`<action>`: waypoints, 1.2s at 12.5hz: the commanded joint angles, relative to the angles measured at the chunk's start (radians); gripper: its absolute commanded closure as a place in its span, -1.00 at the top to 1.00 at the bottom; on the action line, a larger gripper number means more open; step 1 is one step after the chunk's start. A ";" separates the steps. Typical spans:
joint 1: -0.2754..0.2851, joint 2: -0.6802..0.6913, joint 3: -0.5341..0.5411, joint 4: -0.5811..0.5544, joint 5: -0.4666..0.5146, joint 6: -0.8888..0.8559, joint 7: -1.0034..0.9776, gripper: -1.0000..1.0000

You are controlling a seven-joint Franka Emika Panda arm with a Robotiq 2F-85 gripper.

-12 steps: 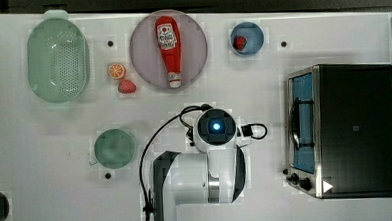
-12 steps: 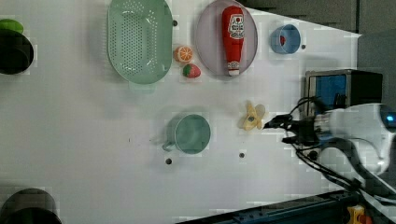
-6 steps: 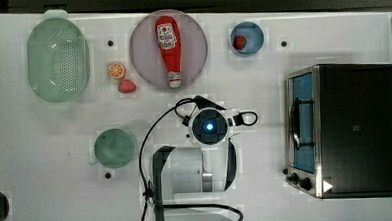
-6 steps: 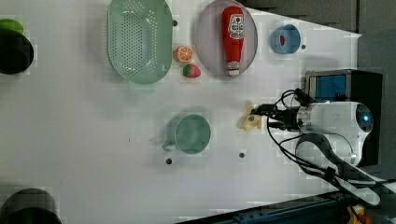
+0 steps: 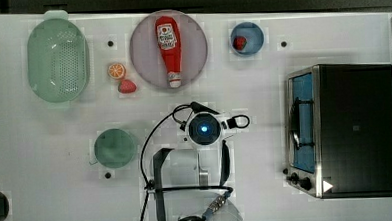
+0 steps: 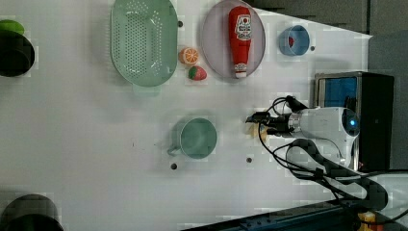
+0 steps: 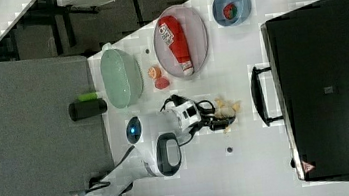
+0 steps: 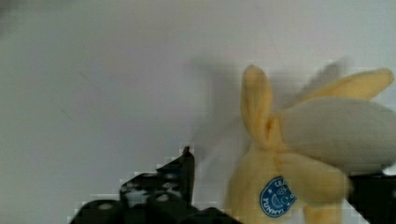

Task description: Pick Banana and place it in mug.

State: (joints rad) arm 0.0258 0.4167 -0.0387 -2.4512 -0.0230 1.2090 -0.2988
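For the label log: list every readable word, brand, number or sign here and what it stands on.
Banana, round blue tag: "YUMMY" along its rim; the rest of the tag is too blurred to read.
Ketchup bottle, white label: print too small to read.
Toaster oven: a red-and-white warning triangle sign at one corner; a small mark on top, unreadable.

Pale-green colander (image 5: 57, 61) at the top view's upper left on a white table (image 5: 47, 197). Beside it an orange slice (image 5: 116, 71) and, just below, a red strawberry (image 5: 127, 86). Red ketchup bottle (image 5: 168, 49) lying cap-down on a round grey plate (image 5: 146, 37). Small blue cup (image 5: 247, 38) holding something red. Black oven (image 5: 352, 129) with a blue-lit door at the top view's right. Dark round objects (image 6: 17, 54) at the left view's left edge.
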 commanded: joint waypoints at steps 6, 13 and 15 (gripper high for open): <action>0.000 -0.048 0.000 -0.001 -0.008 0.008 -0.019 -0.34; -0.008 -0.419 -0.024 0.042 -0.008 -0.364 -0.019 -0.34; -0.006 -0.533 -0.022 0.099 -0.008 -0.584 -0.018 -0.34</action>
State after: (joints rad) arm 0.0302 -0.0761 -0.0710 -2.3906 -0.0489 0.6543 -0.2991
